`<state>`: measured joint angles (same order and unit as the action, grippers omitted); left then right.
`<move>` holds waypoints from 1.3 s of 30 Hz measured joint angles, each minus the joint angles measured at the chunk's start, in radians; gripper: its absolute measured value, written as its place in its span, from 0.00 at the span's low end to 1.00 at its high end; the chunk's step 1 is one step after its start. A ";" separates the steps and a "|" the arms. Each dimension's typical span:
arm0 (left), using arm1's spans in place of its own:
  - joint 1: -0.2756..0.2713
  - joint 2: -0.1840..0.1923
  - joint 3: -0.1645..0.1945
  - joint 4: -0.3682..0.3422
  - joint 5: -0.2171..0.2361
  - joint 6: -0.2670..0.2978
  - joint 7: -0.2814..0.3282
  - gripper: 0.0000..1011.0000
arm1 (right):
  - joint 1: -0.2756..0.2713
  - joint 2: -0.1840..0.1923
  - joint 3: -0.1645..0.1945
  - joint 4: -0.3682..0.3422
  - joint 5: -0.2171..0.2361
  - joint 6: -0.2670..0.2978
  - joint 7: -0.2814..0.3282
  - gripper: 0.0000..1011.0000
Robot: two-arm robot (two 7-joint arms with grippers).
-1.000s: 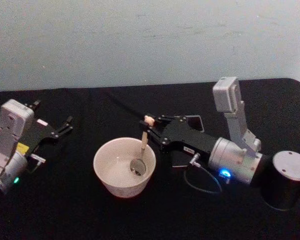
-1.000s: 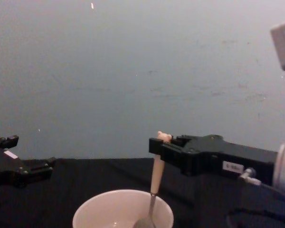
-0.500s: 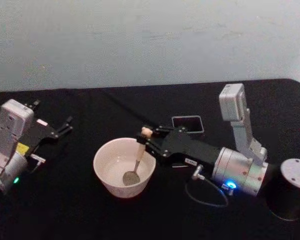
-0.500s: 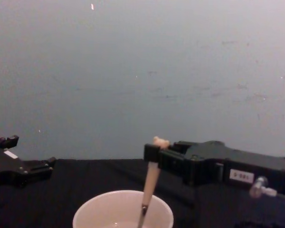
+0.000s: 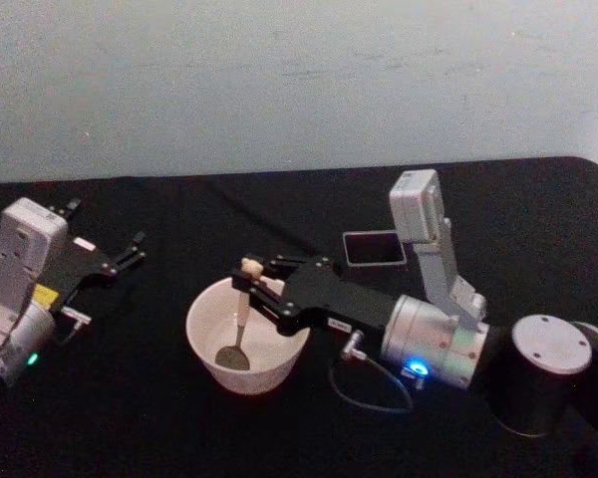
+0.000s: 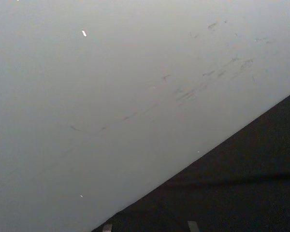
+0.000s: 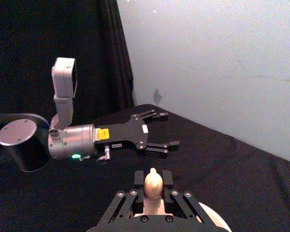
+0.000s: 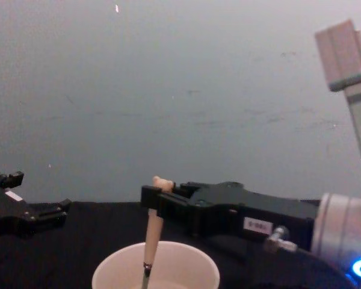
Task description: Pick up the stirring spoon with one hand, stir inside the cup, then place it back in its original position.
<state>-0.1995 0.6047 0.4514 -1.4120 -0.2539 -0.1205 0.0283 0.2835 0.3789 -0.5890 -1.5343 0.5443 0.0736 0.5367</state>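
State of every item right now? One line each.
stirring spoon: held near its top, nearly upright, metal end down inside the cup
cup: upright on the table, spoon in it
dark holder: upright, nothing sticking out of it
right gripper: shut on the spoon handle, above the cup
left gripper: open, holding nothing, parked at the left

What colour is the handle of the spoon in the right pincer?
The stirring spoon handle is beige, with a dark neck; clearest in the chest view.
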 joint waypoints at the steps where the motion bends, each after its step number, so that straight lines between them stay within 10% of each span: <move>1: 0.000 0.000 0.000 0.000 0.000 0.000 0.000 0.99 | 0.000 0.000 0.000 0.000 0.000 0.000 0.000 0.21; 21: 0.000 0.000 0.000 0.000 0.000 0.000 0.000 0.99 | 0.081 -0.080 0.028 0.149 -0.026 0.001 -0.062 0.21; 39: 0.000 0.000 0.000 0.000 0.000 0.000 0.000 0.99 | 0.024 -0.007 0.085 0.077 -0.012 0.004 -0.048 0.21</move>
<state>-0.1995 0.6047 0.4514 -1.4120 -0.2539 -0.1205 0.0283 0.3072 0.3723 -0.5038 -1.4575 0.5326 0.0780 0.4885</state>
